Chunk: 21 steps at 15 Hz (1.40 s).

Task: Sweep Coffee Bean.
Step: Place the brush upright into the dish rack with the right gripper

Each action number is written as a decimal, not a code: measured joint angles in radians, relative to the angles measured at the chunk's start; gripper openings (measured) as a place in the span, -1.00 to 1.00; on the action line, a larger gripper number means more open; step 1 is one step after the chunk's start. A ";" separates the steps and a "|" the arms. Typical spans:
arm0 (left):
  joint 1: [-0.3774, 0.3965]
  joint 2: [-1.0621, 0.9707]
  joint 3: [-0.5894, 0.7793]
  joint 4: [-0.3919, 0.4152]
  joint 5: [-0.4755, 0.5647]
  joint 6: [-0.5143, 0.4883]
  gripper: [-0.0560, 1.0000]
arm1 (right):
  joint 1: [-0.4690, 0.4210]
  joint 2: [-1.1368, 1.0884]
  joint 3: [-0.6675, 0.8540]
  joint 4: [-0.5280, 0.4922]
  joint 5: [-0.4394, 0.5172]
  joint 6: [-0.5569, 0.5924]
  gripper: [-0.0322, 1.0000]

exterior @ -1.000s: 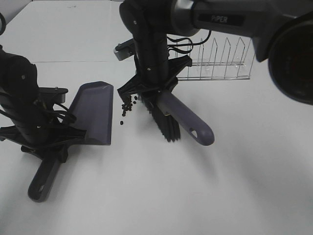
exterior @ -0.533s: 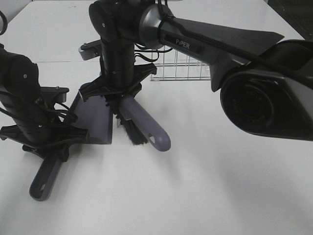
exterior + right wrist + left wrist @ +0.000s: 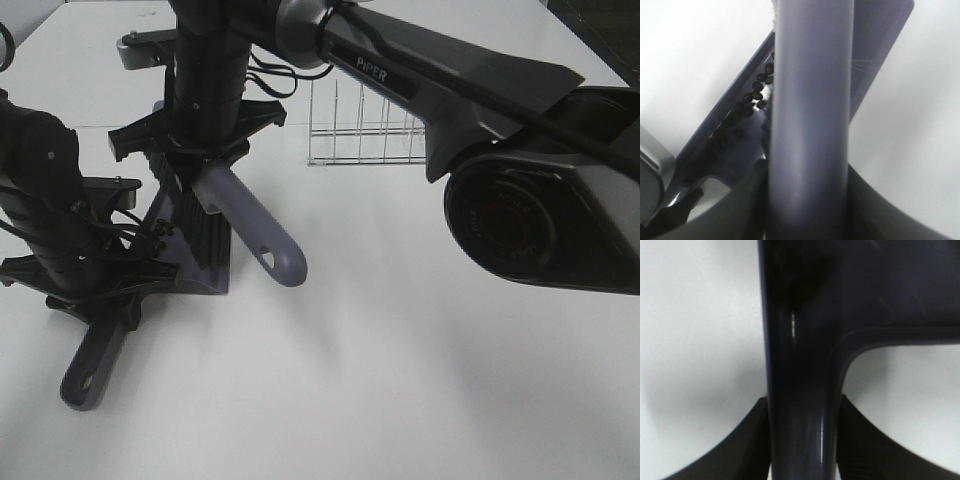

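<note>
The grey-purple dustpan (image 3: 212, 272) lies on the white table at the left. My left gripper (image 3: 100, 292) is shut on its handle (image 3: 88, 366), which fills the left wrist view (image 3: 800, 365). My right gripper (image 3: 200, 158) reaches across the middle and is shut on the brush handle (image 3: 255, 235). The black bristles (image 3: 200, 228) rest on the pan. In the right wrist view the brush handle (image 3: 810, 125) runs up the middle, and several coffee beans (image 3: 757, 92) lie in the dustpan (image 3: 875, 60) beside it. A few beans (image 3: 160, 232) show at the pan's left side.
A clear wire rack (image 3: 365, 130) stands at the back, right of the right arm. The right arm's large dark links (image 3: 520, 200) hang over the right of the exterior view. The table (image 3: 400, 380) is white.
My right gripper has swept the brush leftward from the table onto the dustpan, carrying the beans off the table into the pan. The left arm and the dustpan have stayed still.
</note>
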 joint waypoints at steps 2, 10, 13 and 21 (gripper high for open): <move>0.000 0.000 -0.001 0.000 0.000 0.003 -0.23 | 0.000 -0.041 -0.002 -0.115 0.003 0.000 -0.34; 0.000 0.001 -0.001 0.000 -0.001 0.005 -0.23 | -0.091 -0.303 0.169 -0.305 0.003 -0.062 -0.34; 0.000 0.001 -0.001 0.000 -0.001 0.005 -0.23 | -0.182 -0.380 0.384 -0.309 0.003 -0.045 -0.34; 0.000 -0.013 0.000 0.000 0.003 0.012 -0.23 | -0.337 -0.431 0.614 -0.293 0.004 -0.010 -0.34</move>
